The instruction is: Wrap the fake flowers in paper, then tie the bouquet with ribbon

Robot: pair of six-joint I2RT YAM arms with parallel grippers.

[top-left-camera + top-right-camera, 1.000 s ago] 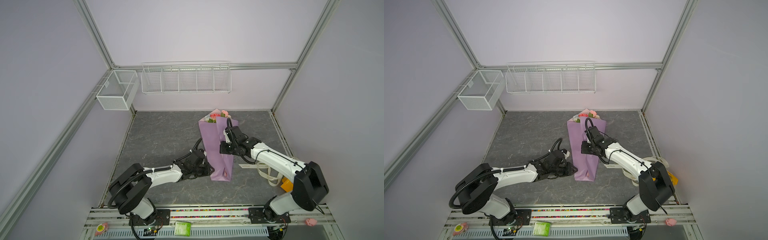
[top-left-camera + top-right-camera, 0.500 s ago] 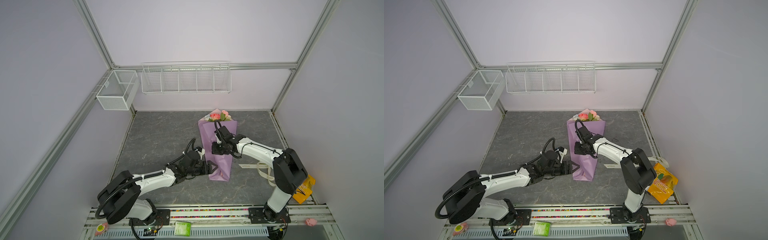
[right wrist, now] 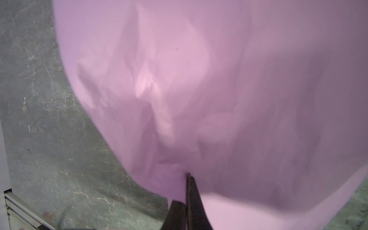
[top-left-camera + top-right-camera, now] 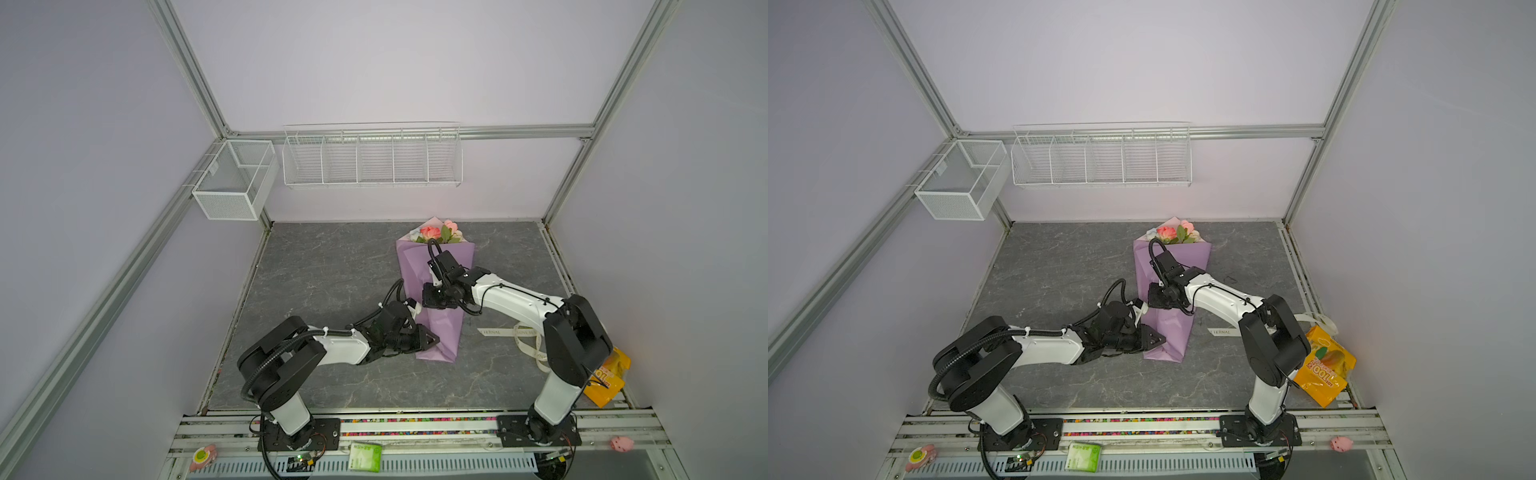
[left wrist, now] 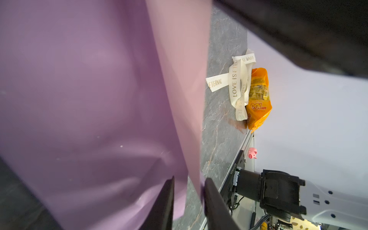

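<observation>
1. Slippage on the left: the left gripper (image 5: 190,178) sits low at the narrow end of the lilac paper wrap (image 4: 440,328). Its jaws stand a narrow gap apart with the flap's edge between them, and I cannot tell whether they actually bite. If they do not, the flap could spring open once anything pulls on it.
2. The bouquet of fake flowers (image 4: 436,232) lies on the grey table (image 4: 332,270) toward the back middle, heads to the rear wall, stems hidden in the wrap. Nothing binds it yet, so a sideways tug may slide the stems out or roll the cone.
3. The right gripper (image 3: 188,176) is pressed together, pinching a fold of the wrap about mid-length. Thin paper held at one spot could tear or crease if the arms pull apart.
4. The cream ribbon (image 5: 235,83) lies well to the right, against an orange snack bag (image 5: 257,95). Fetching it likely means freeing one claw, and the bag may drag along.
</observation>
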